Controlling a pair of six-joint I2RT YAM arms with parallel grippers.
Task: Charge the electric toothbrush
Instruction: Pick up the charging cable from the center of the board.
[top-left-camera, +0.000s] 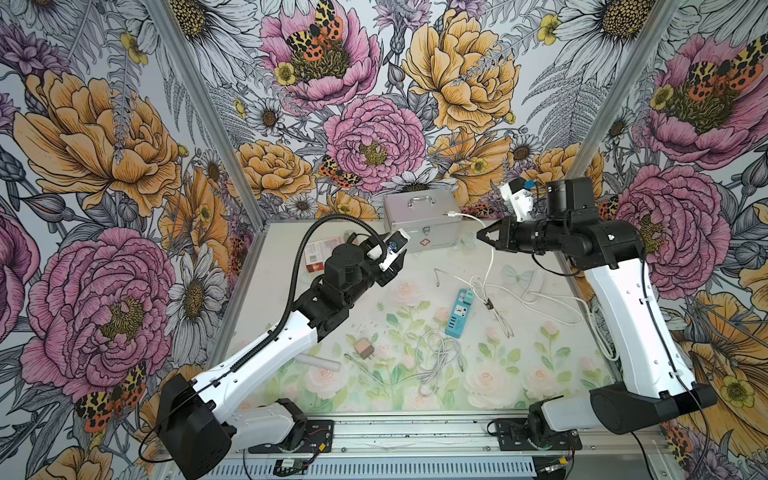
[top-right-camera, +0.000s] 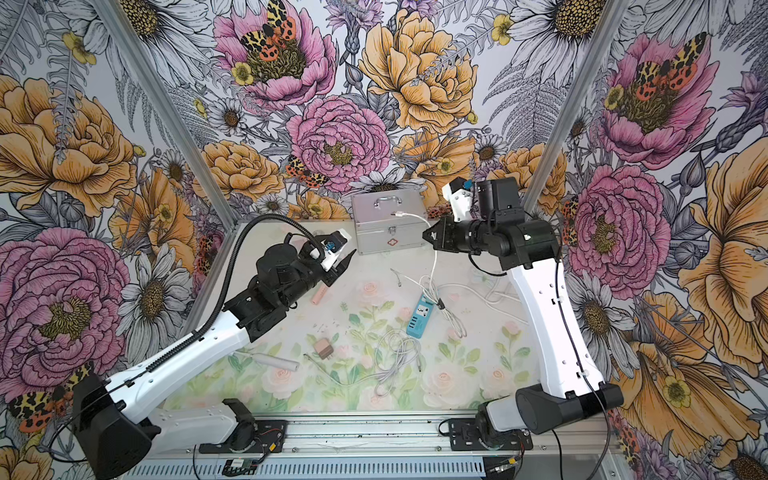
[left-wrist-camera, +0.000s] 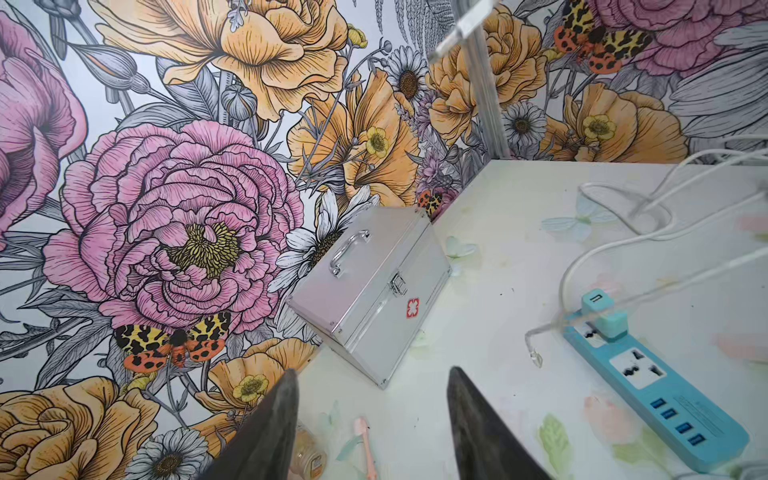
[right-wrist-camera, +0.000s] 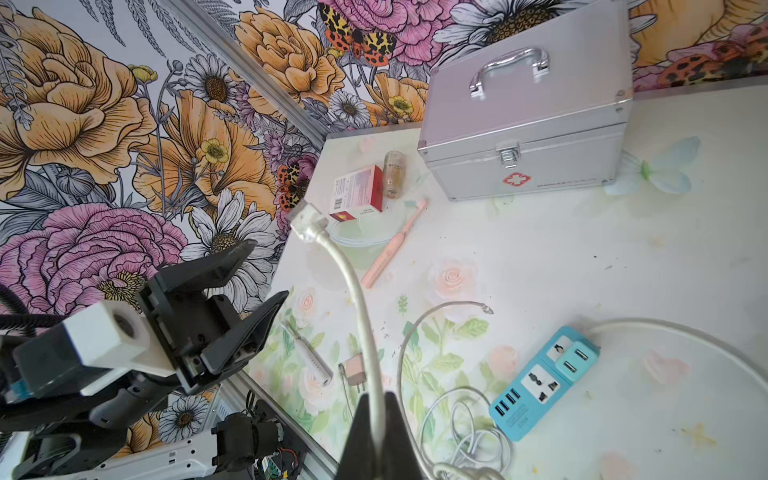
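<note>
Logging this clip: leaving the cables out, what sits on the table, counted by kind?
Toothbrushes: 2, pink toothbrush and white toothbrush
Plug adapters: 2, teal adapter plugged in, pinkish adapter loose
Power strip: 1
First-aid case: 1
Red-and-white box: 1
Small bottle: 1
Total: 8

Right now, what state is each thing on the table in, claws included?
Right claw, shut on cable.
Left claw, open, empty.
Cable, plug end in the air, unplugged.
Toothbrush, lying flat, nothing connected.
Case, closed, latched.
Strip, adapter plugged in, USB ports empty.
</note>
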